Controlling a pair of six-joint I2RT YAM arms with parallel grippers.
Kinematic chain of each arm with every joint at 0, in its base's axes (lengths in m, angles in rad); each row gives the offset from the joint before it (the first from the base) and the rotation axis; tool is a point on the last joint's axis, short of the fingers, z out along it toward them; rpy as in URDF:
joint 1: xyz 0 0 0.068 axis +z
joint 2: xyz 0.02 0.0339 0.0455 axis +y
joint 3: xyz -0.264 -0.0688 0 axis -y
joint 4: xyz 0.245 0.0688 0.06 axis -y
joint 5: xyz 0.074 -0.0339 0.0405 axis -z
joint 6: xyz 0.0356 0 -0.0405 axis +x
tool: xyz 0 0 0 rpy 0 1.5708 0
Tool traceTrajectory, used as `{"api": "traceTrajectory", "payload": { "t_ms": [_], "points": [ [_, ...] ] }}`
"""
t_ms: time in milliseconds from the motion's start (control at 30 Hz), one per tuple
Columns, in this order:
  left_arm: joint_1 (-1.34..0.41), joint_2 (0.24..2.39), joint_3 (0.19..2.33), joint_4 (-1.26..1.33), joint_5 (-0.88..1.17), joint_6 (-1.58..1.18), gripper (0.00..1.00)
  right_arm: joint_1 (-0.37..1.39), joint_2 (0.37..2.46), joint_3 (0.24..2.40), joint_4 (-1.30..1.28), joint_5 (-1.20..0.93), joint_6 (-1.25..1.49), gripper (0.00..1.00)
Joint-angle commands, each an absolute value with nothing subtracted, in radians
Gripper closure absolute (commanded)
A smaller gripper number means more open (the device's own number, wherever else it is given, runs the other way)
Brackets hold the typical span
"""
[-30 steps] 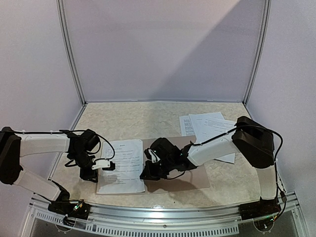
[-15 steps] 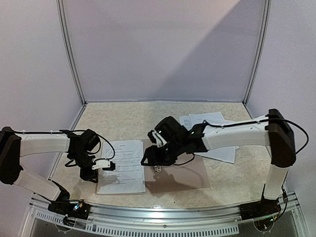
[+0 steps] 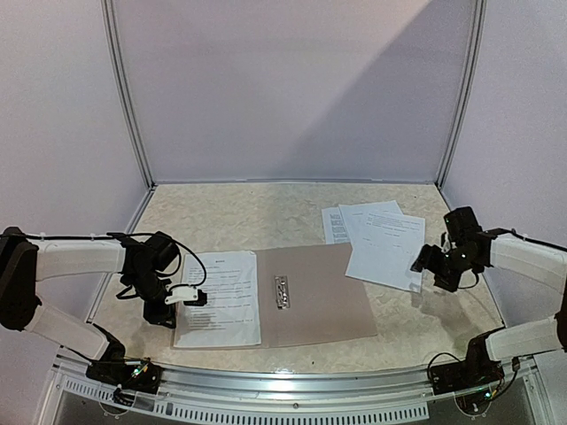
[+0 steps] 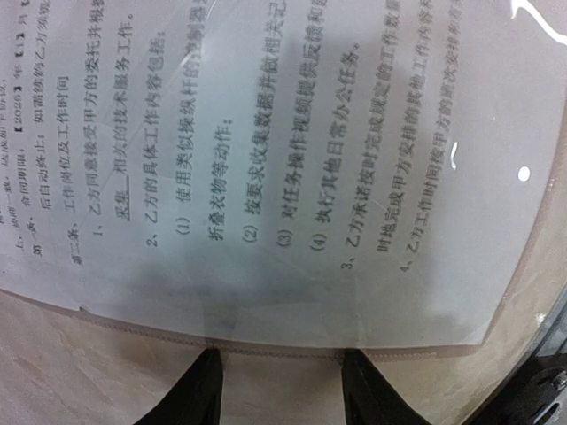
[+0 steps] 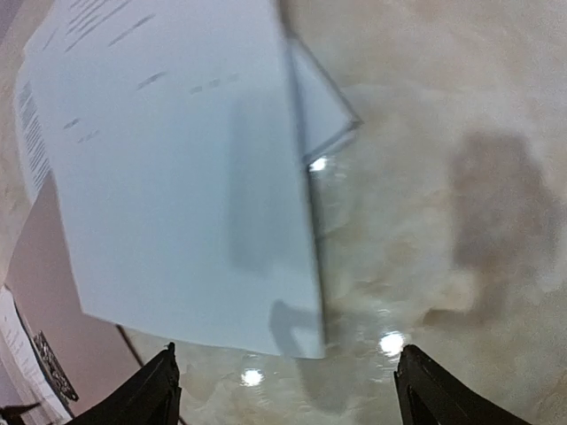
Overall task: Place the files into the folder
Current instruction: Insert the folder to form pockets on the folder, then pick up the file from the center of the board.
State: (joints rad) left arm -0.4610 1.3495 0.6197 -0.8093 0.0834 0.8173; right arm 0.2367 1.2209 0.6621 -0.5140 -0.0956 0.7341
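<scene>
the loose files (image 3: 381, 241) lie fanned on the table (image 3: 230, 217), touching the far right corner of the open folder (image 3: 323, 301). one sleeved sheet (image 3: 221, 297) already lies on its left half, beside the metal clip (image 3: 283, 291). the right gripper (image 3: 432, 264) hovers at the stack's right edge, jaws wide. it should drop low, pinch only the top sheet's edge and slide it flat. the left gripper (image 3: 184, 297), half parted and holding nothing, could pin the sleeved sheet.

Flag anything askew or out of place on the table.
The loose papers right of the open folder lie fanned and tilted, not squared up, one corner over the folder's edge. Nothing looks spilled or damaged.
</scene>
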Motion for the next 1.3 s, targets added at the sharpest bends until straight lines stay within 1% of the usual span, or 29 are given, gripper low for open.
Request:
{"api": "traceTrajectory", "payload": {
  "t_ms": [0, 133, 267, 500, 633, 833, 1100, 1267],
  "points": [
    [-0.477, 1.381, 0.617, -0.817, 0.107, 0.814, 0.51, 0.068, 1.168, 0.577, -0.477, -0.198, 0.666, 0.16],
    [-0.478, 1.387, 0.619, -0.818, 0.106, 0.813, 0.51, -0.029, 1.228, 0.546, -0.373, -0.296, 0.655, 0.16],
    [-0.478, 1.386, 0.618, -0.819, 0.104, 0.811, 0.51, -0.080, 1.330, 0.533, -0.256, -0.402, 0.650, 0.18],
    [-0.477, 1.387, 0.620, -0.818, 0.106, 0.809, 0.51, -0.103, 1.500, 0.526, -0.100, -0.521, 0.670, 0.21],
    [-0.478, 1.390, 0.621, -0.819, 0.106, 0.809, 0.51, -0.104, 1.547, 0.501, -0.020, -0.584, 0.706, 0.23],
    [-0.477, 1.393, 0.623, -0.820, 0.108, 0.813, 0.51, -0.106, 1.524, 0.452, 0.048, -0.653, 0.754, 0.26],
    [-0.478, 1.400, 0.629, -0.820, 0.118, 0.812, 0.51, -0.106, 1.393, 0.387, 0.109, -0.711, 0.829, 0.32],
    [-0.479, 1.409, 0.634, -0.823, 0.117, 0.812, 0.50, -0.105, 1.411, 0.385, 0.182, -0.740, 0.864, 0.45]
  ]
}}
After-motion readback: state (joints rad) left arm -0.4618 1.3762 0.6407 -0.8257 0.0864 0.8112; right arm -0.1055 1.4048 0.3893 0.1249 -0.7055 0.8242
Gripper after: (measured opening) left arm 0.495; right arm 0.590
